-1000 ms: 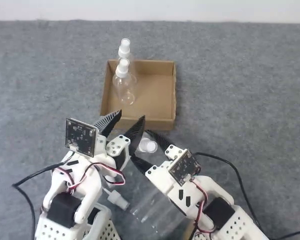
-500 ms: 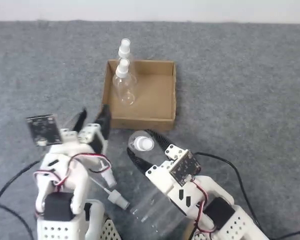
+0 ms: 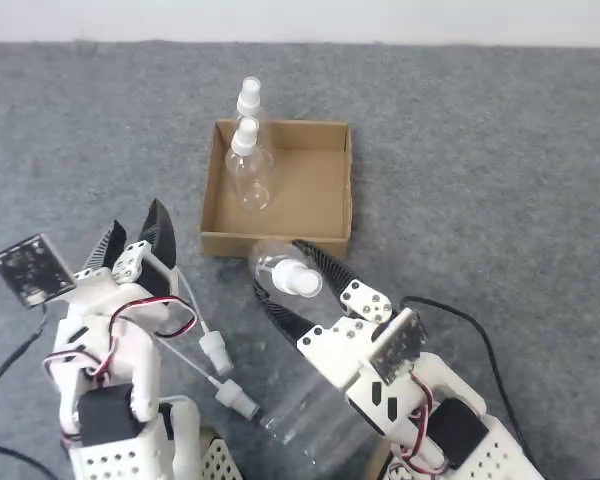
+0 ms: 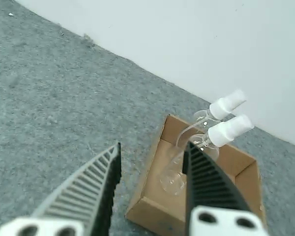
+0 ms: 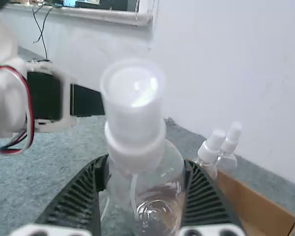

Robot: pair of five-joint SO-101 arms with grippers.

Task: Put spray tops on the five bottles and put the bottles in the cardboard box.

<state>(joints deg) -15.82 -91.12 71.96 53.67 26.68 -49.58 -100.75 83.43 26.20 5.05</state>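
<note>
From my station, the right pincer (image 3: 277, 268) is clamped on a clear bottle (image 3: 288, 276) that already wears its white spray top (image 3: 302, 281). It holds the bottle off the table, just in front of the near wall of the cardboard box (image 3: 276, 243). In the right wrist view the two ribbed fingers (image 5: 202, 195) press on either side of the bottle's shoulder (image 5: 146, 173), with the spray top (image 5: 132, 96) standing up towards the camera. The left pincer (image 3: 135, 220) hangs over the grey table (image 3: 500, 160) to the left of the box. Its jaws are spread apart with nothing between them, which the left wrist view confirms: I see only grey surface and part of the box with a bottle in it through the gap of the pincer (image 4: 152, 152). Two capped bottles are in the box's far left corner. The nearer one (image 3: 249, 168) sits inside, and the farther one (image 3: 248, 98) stands upright too, its top showing above the far wall. Near the arm bases, two loose spray tops (image 3: 216, 351) (image 3: 236, 398) lie on the table with their thin tubes trailing. Beside them, clear uncapped bottles (image 3: 310, 420) lie on their sides; I cannot tell how many.
</note>
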